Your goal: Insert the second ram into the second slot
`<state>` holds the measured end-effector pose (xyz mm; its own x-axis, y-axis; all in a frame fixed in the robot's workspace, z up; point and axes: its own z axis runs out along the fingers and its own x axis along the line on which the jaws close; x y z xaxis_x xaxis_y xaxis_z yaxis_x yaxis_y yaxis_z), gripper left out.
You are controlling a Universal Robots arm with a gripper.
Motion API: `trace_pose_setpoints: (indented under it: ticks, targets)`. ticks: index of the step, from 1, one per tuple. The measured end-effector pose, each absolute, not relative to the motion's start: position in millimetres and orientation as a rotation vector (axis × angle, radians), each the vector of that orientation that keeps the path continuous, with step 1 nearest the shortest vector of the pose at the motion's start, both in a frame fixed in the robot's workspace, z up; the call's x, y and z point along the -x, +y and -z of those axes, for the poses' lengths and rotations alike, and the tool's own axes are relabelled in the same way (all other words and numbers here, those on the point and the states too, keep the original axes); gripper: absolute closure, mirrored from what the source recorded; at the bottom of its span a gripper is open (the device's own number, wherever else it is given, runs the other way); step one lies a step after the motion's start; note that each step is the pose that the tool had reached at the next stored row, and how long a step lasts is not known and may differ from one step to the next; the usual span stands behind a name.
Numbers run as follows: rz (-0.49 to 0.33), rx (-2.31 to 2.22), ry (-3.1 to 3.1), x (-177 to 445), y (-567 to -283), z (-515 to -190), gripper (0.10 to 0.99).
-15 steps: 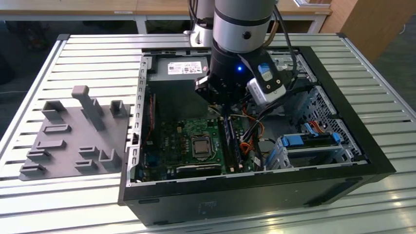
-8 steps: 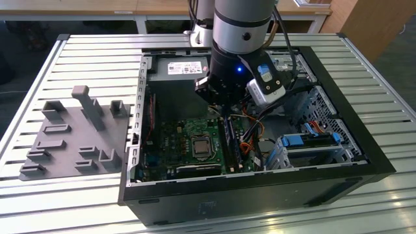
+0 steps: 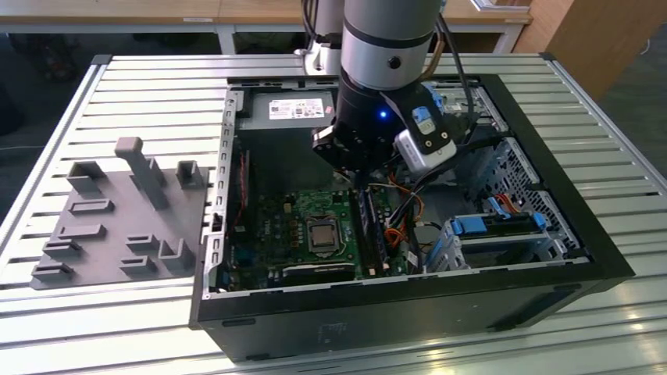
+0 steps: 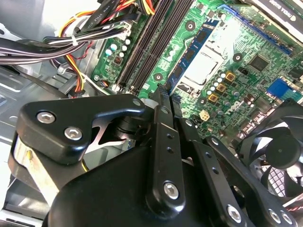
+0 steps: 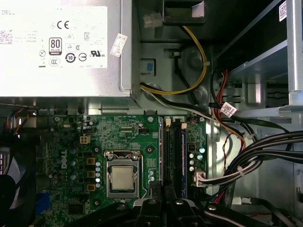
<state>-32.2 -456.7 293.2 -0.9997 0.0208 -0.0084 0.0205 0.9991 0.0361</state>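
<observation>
Fingers [image 4: 161, 127] clamped on the ram [image 4: 194, 52], we see, down by the slots [image 4: 142, 47]. The open case [image 3: 417, 312] lies on a slatted table [image 3: 156, 86], desks [image 3: 156, 12] behind. Seated or not? The arm [image 3: 386, 47] hides that from us.

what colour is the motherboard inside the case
Green. The motherboard shows best in the first wrist view.

Blue-green second ram [image 4: 195, 51] (dark-chipped) above motherboard [image 4: 246, 90]

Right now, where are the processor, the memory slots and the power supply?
processor [image 5: 122, 178]: first wrist view, centre of its metal lid.
memory slots [image 5: 167, 156]: first wrist view, middle of the slot nearest the processor.
power supply [image 5: 64, 47]: first wrist view, on its label.
</observation>
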Motion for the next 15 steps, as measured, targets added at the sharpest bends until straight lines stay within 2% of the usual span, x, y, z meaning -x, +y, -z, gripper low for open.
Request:
trace_pose_setpoints:
  ticks: [15]
  targets:
    - [-0.056,-0.033,3.135,32.2,-456.7,-286.2,0.949]
